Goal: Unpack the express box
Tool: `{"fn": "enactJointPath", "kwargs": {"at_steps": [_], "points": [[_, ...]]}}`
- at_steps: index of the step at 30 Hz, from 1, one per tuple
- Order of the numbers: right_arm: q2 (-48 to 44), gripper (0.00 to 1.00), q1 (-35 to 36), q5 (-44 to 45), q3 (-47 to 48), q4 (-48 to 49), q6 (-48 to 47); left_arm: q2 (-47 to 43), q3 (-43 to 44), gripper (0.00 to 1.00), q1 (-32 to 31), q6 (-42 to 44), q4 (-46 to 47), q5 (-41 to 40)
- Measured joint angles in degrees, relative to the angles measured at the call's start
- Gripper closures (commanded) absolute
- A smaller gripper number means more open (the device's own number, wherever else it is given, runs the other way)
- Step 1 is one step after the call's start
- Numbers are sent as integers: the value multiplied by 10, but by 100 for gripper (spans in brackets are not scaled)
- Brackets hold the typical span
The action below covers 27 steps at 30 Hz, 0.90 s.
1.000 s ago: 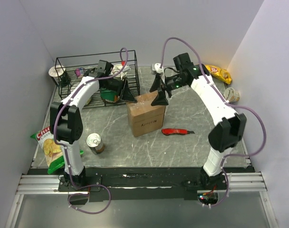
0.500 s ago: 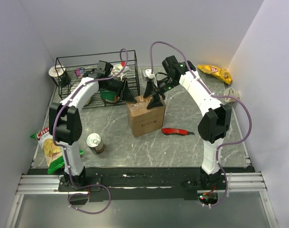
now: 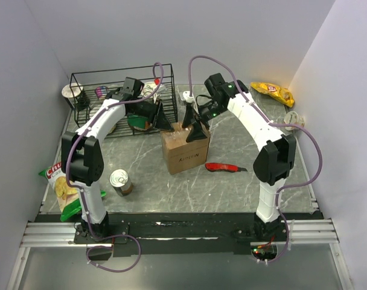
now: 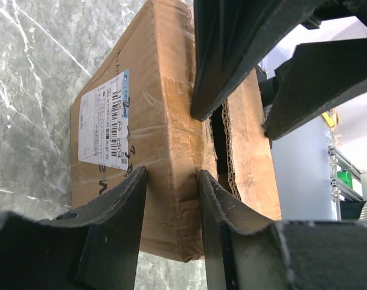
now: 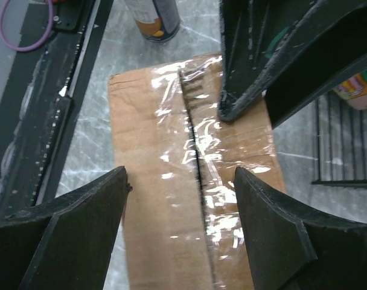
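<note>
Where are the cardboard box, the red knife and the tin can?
cardboard box (image 3: 186, 156): top view, its front side.
red knife (image 3: 221, 167): top view, its red handle.
tin can (image 3: 119, 179): top view, its silver lid.

The express box is brown cardboard, with a white label printed in black and blue and glossy clear tape over its top seam. The worktop is grey marble with white veins. At the box's 4 o'clock is a red knife, at 10 o'clock a black wire basket, and at 2 o'clock a yellow snack bag. The left gripper and right gripper are black.
</note>
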Motion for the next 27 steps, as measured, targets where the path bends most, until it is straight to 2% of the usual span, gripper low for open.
{"fn": "enactJointPath", "kwargs": {"at_steps": [7,8,10,11,14,15,18,22,27], "points": [[-31,33,2,7,-57,16,22,-14,-8,63,-4,-14,12,-28],[-35,39,3,10,-64,14,24,-14,-8,63,-5,-16,13,-32],[-37,44,5,15,-77,16,24,-15,-8,64,-6,-18,14,-34],[-38,52,5,13,-80,15,25,-15,-9,64,-7,-20,14,-34],[-52,62,8,27,-86,19,19,-15,-9,64,-8,-26,19,-36],[-60,62,10,34,-93,24,19,-15,-11,65,-8,-28,21,-35],[-129,65,20,76,-164,81,30,-17,-16,66,-14,-37,29,-28],[-289,66,46,143,-317,202,40,-17,-26,67,-33,-52,30,-14],[-465,75,95,233,-481,337,50,-21,-35,68,-42,-63,30,1]]}}
